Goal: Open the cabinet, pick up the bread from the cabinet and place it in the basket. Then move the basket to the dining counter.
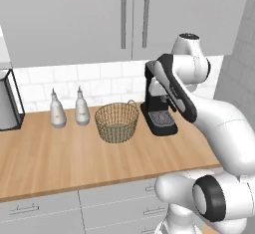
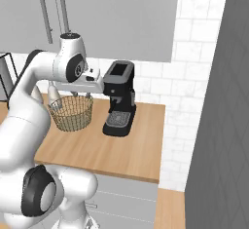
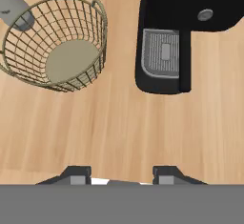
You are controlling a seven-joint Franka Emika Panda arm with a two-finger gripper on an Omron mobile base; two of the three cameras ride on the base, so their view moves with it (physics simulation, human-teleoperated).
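The task is sitting at its very beginning. The light grey flat-fronted wall cabinet (image 1: 99,19) is filling the upper part of the left base view with both doors shut, their long vertical grey bar handles (image 1: 123,16) standing side by side near the seam, long axes running top to bottom. With the doors closed, the bread is hidden, so nothing can be said of where it is lying. Opening, picking, placing and carrying the basket all appear to be left.

The round tan-gold wire-mesh basket (image 1: 117,122) is standing upright and empty at the centre of the left base view on the wooden plank tabletop (image 1: 60,153), mouth facing up, just left of the black coffee machine (image 1: 159,103) and right of two white bottles (image 1: 82,109).

In the hand view the pincer (image 3: 118,174) is pointing down at bare tabletop at the bottom of the frame, its tips parted about halfway and gripping nothing.
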